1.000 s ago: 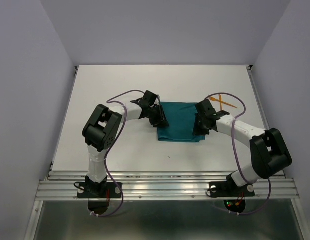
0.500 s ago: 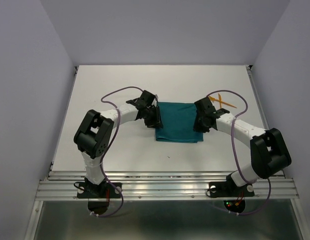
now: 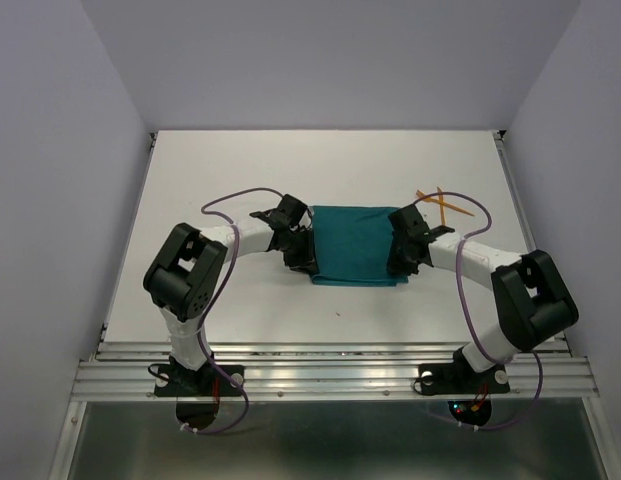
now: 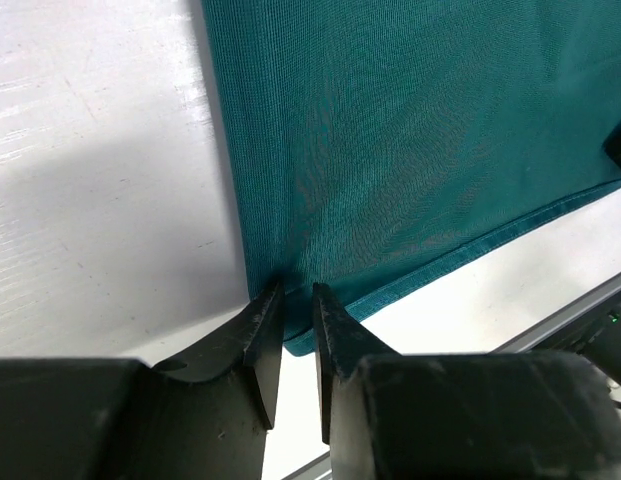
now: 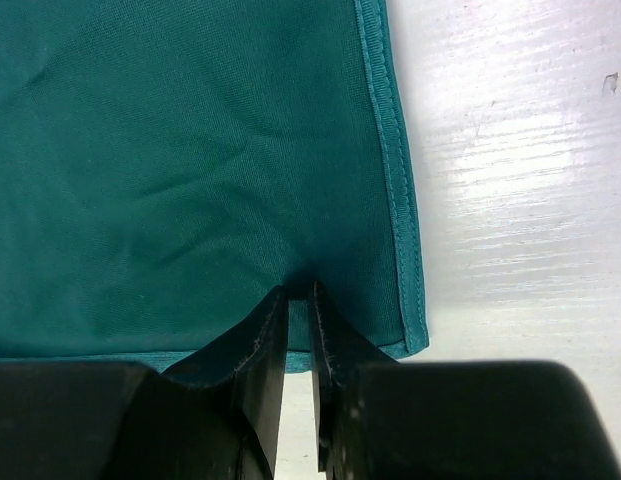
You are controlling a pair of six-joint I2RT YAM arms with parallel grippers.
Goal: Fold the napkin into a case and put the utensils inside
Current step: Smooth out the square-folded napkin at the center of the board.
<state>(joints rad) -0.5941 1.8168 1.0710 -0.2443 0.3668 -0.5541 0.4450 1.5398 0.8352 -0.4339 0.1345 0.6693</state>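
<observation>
Both sets of jaws are pinching the folded teal napkin, left jaws clamping its left edge, right jaws its right edge. Orange utensils are lying just beyond the right jaws, with bare surface opening up farther out.

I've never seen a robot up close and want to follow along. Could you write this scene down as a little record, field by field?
Cloth: teal soft cloth napkin, folded into a flat rectangle on the white table
Left jaws: pinched on a corner at the napkin's left side
Right jaws: pinched on its edge near a corner at the right side
Cutlery: two thin orange plastic utensils, crossed, lying on the table beyond the right arm, apart from the cloth
Stage: utensils not yet inside
</observation>
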